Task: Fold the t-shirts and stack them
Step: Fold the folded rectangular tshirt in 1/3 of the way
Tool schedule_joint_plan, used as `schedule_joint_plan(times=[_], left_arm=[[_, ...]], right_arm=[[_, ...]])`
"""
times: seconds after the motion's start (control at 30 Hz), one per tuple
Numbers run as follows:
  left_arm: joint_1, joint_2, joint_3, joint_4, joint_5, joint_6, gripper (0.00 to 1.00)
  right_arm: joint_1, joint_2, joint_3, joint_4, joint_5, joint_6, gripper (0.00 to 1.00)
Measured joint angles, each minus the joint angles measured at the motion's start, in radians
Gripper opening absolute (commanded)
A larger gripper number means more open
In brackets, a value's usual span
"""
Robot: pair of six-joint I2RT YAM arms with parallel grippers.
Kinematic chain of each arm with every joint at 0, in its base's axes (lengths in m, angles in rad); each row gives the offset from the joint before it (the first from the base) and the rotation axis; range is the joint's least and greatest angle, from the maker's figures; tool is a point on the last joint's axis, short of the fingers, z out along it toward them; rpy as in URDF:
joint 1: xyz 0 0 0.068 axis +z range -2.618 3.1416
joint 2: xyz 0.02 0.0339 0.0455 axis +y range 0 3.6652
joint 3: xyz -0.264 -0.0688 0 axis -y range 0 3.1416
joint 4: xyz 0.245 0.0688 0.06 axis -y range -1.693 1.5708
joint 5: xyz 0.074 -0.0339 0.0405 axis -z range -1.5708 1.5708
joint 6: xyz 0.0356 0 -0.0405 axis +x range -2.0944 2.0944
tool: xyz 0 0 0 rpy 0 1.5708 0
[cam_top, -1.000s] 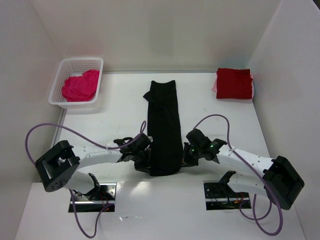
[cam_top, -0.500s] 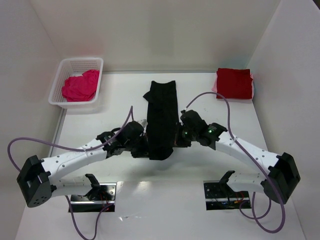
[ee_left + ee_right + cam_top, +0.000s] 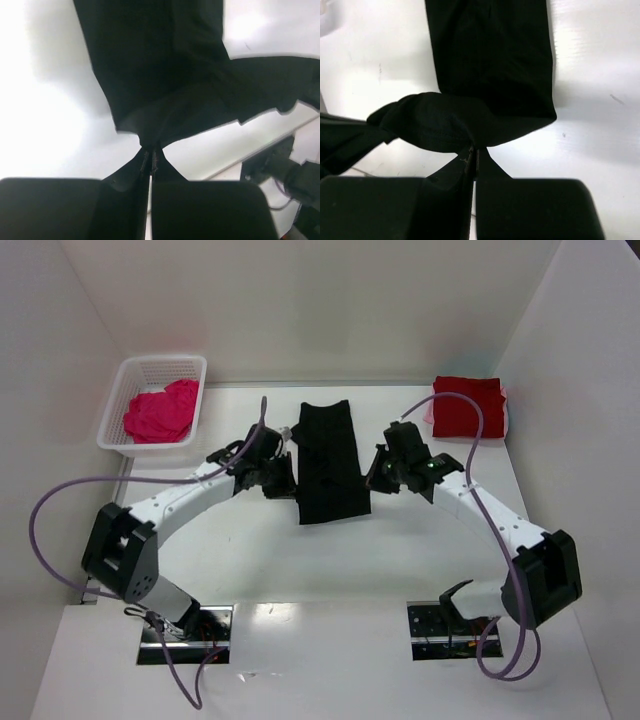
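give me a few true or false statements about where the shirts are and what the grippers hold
1. The left gripper and right gripper are each shut on the black t-shirt. True.
2. The dark red t-shirt lies folded near the table's far right corner. True.
3. The magenta t-shirt lies folded on the table. False: it sits crumpled in the white mesh basket.
4. The black t-shirt rests on the dark red one. False: they lie apart.

A black t-shirt [image 3: 330, 465] lies as a long narrow strip mid-table [image 3: 420, 540], its near end raised and doubled back over itself. A dark red t-shirt [image 3: 468, 407] sits neatly folded at the far right corner. A magenta-pink t-shirt [image 3: 160, 412] lies crumpled in the white mesh basket [image 3: 118, 436], far left
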Motion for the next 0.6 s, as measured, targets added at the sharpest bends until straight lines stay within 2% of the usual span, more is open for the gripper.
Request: schedule_joint_plan(times=[0.23, 0.6], left_arm=[[0.085, 0.227, 0.125, 0.024, 0.089, 0.102, 0.00], [0.149, 0.414, 0.243, 0.058, 0.183, 0.184, 0.00]], right_arm=[[-0.032, 0.133, 0.014, 0.052, -0.025, -0.020, 0.02], [-0.089, 0.334, 0.094, 0.163, -0.040, -0.027, 0.04]])
